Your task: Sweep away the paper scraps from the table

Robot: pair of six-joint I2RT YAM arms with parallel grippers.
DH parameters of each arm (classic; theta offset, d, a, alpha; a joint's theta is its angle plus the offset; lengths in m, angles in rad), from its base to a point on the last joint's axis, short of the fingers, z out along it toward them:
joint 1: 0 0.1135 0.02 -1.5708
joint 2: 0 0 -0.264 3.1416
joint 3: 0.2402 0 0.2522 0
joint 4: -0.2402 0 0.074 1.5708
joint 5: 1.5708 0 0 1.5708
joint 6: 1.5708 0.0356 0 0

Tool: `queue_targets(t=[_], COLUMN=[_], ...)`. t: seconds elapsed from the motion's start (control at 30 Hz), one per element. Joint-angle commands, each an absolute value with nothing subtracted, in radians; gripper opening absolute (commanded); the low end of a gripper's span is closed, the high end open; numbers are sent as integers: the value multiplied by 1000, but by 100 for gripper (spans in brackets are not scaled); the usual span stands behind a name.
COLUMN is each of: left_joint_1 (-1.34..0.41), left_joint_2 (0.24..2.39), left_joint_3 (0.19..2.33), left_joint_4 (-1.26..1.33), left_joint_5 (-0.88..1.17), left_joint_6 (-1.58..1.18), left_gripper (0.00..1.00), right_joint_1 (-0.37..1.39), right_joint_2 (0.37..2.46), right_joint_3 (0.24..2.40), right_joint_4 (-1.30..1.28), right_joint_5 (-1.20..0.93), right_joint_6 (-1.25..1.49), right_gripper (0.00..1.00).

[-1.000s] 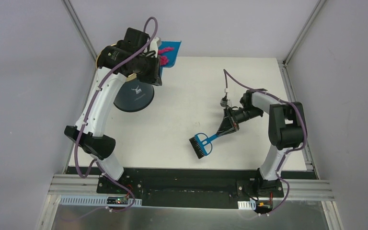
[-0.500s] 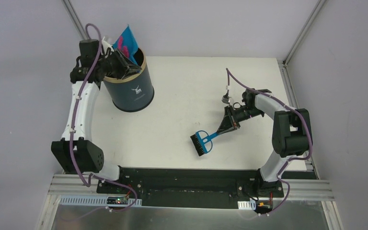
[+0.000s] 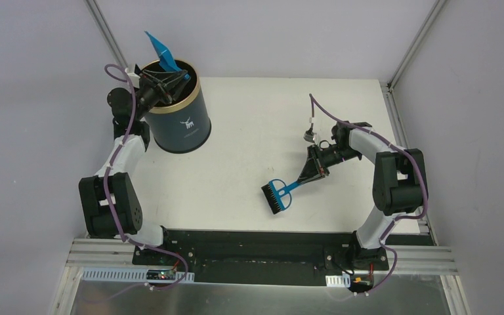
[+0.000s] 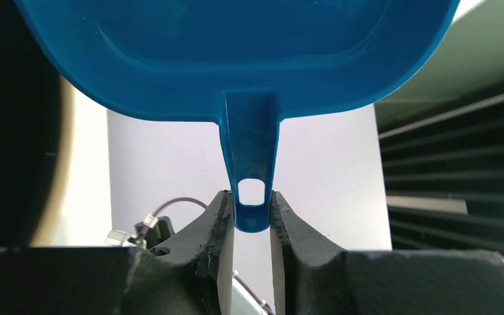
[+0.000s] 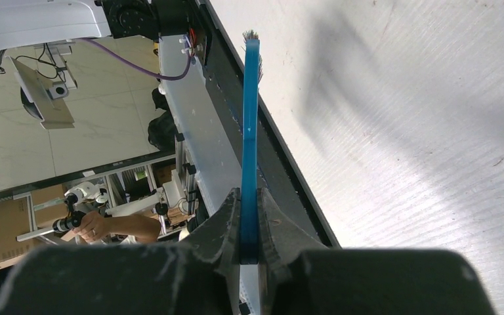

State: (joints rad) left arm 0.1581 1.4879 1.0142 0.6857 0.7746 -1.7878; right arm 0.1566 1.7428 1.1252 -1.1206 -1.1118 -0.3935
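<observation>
The left gripper hangs over the open mouth of a dark navy cylindrical bin with a gold rim, which stands upright at the far left of the flat white worktop. The gripper is pinching the end of the handle of a blue plastic dustpan. In the left wrist view its two dark fingers press on either side of the handle's rounded tip, just below the small hanging hole, and the pan's broad blue body fills the top of that view. From above, the pan is tipped steeply, its wide end pointing up and away past the bin's far rim and its handle end lowest, over the bin's mouth. The paper scraps cannot be picked out in any view, and the arm and pan hide much of the bin's inside. Well apart from this, on the right half of the worktop, the right gripper is clamped on the thin handle of a blue hand brush with black bristles. The brush slants down towards the near left, and its bristled head hovers a little above the worktop surface, a little back from the black rail along the front edge. The right wrist view shows the handle edge-on, squeezed between the two fingers.
</observation>
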Motion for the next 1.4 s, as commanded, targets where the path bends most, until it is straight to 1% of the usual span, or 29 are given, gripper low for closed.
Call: queue_targets(t=[0.0, 0.37, 0.57, 0.63, 0.77, 0.9, 0.97, 1.03, 1.13, 1.27, 1.33, 1.37], left_joint_1=[160, 158, 126, 88, 3, -151, -213, -273, -373, -500, -569, -607], left_joint_2=[1417, 1414, 1359, 1333, 1279, 1272, 1290, 1312, 1319, 1335, 1362, 1377], left_joint_3=[1053, 1050, 1126, 1177, 1288, 1414, 1474, 1505, 1489, 1444, 1421, 1417], left_joint_4=[879, 860, 702, 566, 156, -327, -506, -631, -739, -855, -906, -937], left_joint_5=[822, 851, 901, 924, 911, 795, 739, 704, 616, 473, 379, 293], left_joint_6=[-1867, -1834, -1680, -1535, -1183, -794, -642, -531, -418, -322, -283, -269], left_gripper=[0, 0, 0, 0, 0, 0, 0, 0, 0, 0, 0, 0], right_joint_1=[153, 153, 153, 153, 146, 100, 71, 43, 9, 2, 2, 2], right_joint_2=[1720, 1719, 1725, 1726, 1721, 1721, 1716, 1704, 1679, 1636, 1615, 1608], right_joint_3=[1141, 1138, 1143, 1142, 1149, 1186, 1204, 1210, 1220, 1241, 1247, 1249], right_joint_4=[-1108, -1111, -1111, -1111, -1110, -1152, -1171, -1179, -1181, -1177, -1185, -1194], right_joint_5=[-1117, -1109, -1103, -1101, -1101, -1153, -1149, -1133, -1091, -948, -857, -820], right_joint_6=[-397, -400, -400, -401, -391, -384, -392, -394, -380, -385, -414, -433], right_gripper=[0, 0, 0, 0, 0, 0, 0, 0, 0, 0, 0, 0])
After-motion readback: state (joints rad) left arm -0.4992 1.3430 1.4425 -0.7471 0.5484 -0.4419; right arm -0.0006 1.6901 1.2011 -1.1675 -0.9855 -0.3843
